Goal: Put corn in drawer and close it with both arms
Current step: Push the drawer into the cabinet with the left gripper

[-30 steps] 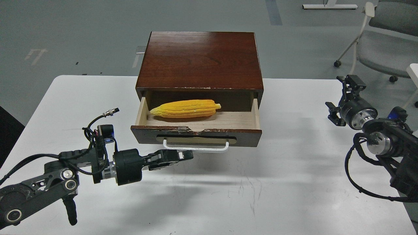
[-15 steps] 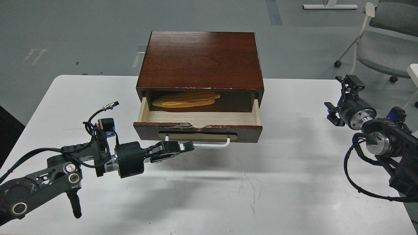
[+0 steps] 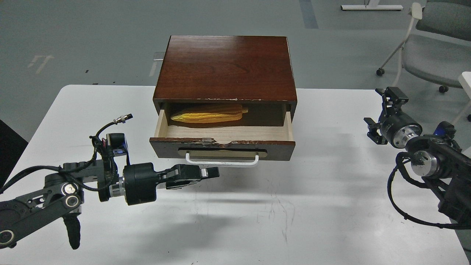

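The yellow corn (image 3: pixel 208 115) lies on its side at the back of the drawer (image 3: pixel 276 149), partly under the cabinet's top. The drawer stands about a third open, its white bar handle (image 3: pixel 221 162) facing me. My left gripper (image 3: pixel 212 172) points right, just below and in front of the handle's left half, apart from it. Its fingers lie together and hold nothing. My right gripper (image 3: pixel 381 110) hovers at the table's right side, far from the drawer, with its fingers spread and empty.
The dark wooden cabinet (image 3: pixel 226 68) stands at the back middle of the white table (image 3: pixel 294 221). A grey wheeled chair (image 3: pixel 430 55) stands on the floor behind the table's right corner.
The drawer slid in from half open, taking the corn under the cabinet top. My left gripper then moved slightly and came off the handle. The right gripper shifted a little.
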You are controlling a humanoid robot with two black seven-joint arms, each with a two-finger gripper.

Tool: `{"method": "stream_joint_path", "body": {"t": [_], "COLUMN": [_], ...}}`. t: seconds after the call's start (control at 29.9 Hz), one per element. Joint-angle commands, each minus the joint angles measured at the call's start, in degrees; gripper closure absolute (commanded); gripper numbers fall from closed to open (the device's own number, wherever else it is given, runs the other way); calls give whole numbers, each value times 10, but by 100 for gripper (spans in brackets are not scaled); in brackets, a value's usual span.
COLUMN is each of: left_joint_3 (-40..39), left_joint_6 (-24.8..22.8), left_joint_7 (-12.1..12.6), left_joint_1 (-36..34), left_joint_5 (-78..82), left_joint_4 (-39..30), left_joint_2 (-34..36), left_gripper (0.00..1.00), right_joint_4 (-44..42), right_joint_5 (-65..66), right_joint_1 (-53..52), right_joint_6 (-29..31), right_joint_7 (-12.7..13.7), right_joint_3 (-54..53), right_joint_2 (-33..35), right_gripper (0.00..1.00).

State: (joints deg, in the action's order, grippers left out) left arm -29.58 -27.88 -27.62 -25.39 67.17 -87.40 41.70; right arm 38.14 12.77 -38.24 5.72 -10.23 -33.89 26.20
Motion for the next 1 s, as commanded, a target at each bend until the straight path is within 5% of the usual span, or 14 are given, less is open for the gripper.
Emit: {"method": "stream_joint_path", "body": {"t": [0.0, 0.97], "left_joint_3": [2, 5], "left_joint_6": [4, 6], "left_joint_7": [6, 13], "left_joint_1": [1, -45], "left_joint_5": [2, 4], "left_joint_4": [28, 85], "left_joint_2": [-12, -29], "left_gripper": [96, 92], "right_joint_4": [0, 0], "right_joint_5": [1, 0], "right_joint_1": [0, 0], "right_joint_6": [0, 0], "right_joint_7": [-1, -1], "right_joint_3": [1, 2], "right_joint_2": [0, 0], "right_gripper": [0, 0]}}
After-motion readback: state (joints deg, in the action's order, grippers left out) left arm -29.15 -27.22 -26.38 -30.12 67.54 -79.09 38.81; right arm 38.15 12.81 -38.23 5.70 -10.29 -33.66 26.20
